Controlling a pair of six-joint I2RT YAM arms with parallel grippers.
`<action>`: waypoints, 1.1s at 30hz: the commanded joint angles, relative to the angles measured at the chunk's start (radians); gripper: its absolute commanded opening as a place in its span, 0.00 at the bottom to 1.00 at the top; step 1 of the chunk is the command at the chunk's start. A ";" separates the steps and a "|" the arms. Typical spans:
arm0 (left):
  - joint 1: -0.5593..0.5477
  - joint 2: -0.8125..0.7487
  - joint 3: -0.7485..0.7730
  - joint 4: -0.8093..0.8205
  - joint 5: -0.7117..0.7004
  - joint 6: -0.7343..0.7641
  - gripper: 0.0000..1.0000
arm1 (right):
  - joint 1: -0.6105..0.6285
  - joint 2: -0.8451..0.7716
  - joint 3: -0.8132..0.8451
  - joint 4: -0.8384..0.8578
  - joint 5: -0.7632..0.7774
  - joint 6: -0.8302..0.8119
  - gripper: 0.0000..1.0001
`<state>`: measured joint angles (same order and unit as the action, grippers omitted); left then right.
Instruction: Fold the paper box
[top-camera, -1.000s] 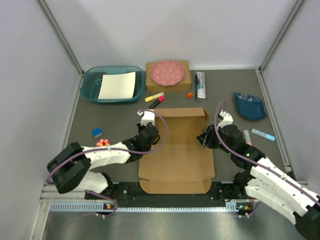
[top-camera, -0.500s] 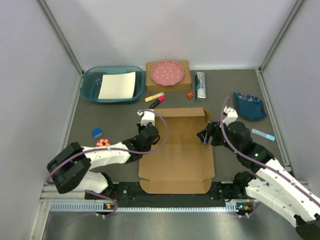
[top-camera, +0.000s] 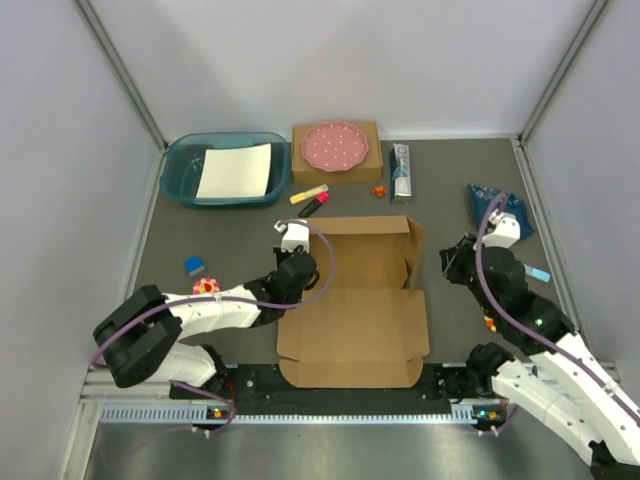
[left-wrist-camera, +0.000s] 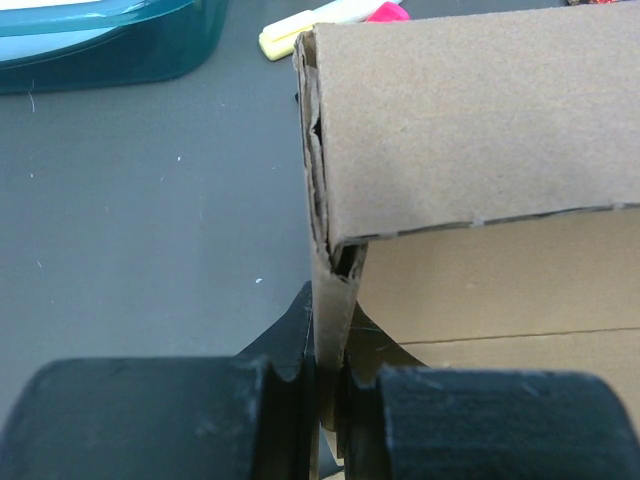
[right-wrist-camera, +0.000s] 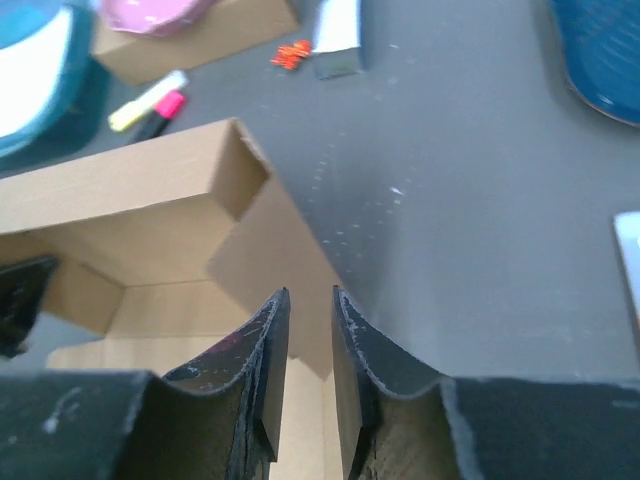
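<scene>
Two walls of the paper box (top-camera: 355, 320) were already stood up: the far wall (top-camera: 362, 226) and the left side wall (left-wrist-camera: 336, 300), which were joined at the far-left corner. The box was laid at the middle of the table (top-camera: 200, 235), with its floor flat and its near lid panel (top-camera: 350, 372) spread flat toward the near edge. The right side flap (top-camera: 414, 256) was only partly raised and was seen leaning outward.

The left side wall was pinched between the closed fingers of the left gripper (left-wrist-camera: 328, 400). The right gripper (right-wrist-camera: 308, 296) was held just beside the right side flap, its fingers parted by a narrow gap and nothing gripped between them.

The task was judged less than half done. The right wall was yet to be stood up, the corner tabs tucked in and the lid closed.

Nothing was held inside the paper box. In the teal basin (top-camera: 180, 165) at the far left, a white sheet (top-camera: 235, 170) was laid. On the smaller brown box (top-camera: 362, 166) beyond the paper box, a pink dotted plate (top-camera: 335, 144) was set. In the dark blue dish (top-camera: 487, 200) at the far right, no contents could be made out.
</scene>
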<state>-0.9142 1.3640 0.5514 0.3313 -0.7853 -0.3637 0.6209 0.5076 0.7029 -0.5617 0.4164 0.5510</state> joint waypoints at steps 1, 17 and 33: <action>-0.003 0.003 -0.033 -0.069 0.035 0.031 0.00 | -0.047 0.129 0.020 -0.027 0.087 0.064 0.23; -0.005 0.007 -0.033 -0.035 0.060 0.057 0.00 | -0.270 0.420 -0.112 0.466 -0.390 -0.083 0.39; -0.005 -0.003 -0.022 -0.032 0.070 0.080 0.00 | -0.268 0.309 -0.227 0.505 -0.608 -0.129 0.47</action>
<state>-0.9138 1.3632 0.5461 0.3496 -0.7685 -0.3256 0.3511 0.8570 0.4770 -0.1143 -0.0910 0.4332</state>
